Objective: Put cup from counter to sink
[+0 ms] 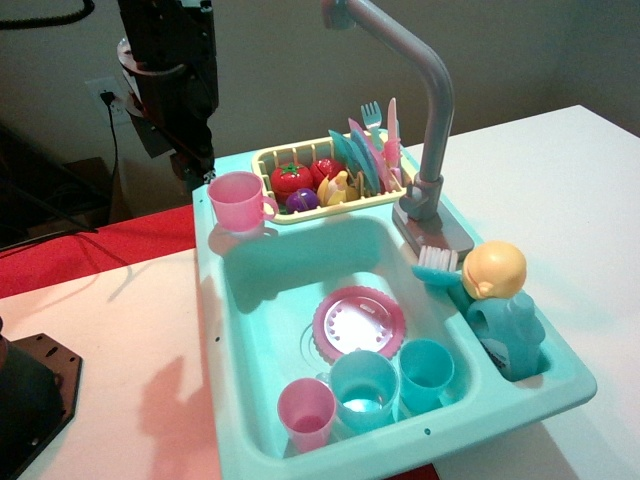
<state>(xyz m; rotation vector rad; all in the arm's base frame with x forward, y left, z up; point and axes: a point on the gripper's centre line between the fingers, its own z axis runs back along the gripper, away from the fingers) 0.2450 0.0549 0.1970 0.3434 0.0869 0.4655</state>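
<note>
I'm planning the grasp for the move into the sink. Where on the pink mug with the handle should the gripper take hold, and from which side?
Probably the open rim, from above: the pink mug stands upright on the counter corner, mouth up. Pinch the wall away from the handle, which points toward the yellow dish rack close beside it, so a side approach looks cramped.

A single view looks down from high in front of the deep rectangular teal plastic sink [300,270], tilted toward 12 o'clock — fairly near, the basin filling mid-frame. The dark robot arm [172,70] stands at 11 o'clock, the white tabletop [570,200] toward 2 o'clock.
</note>
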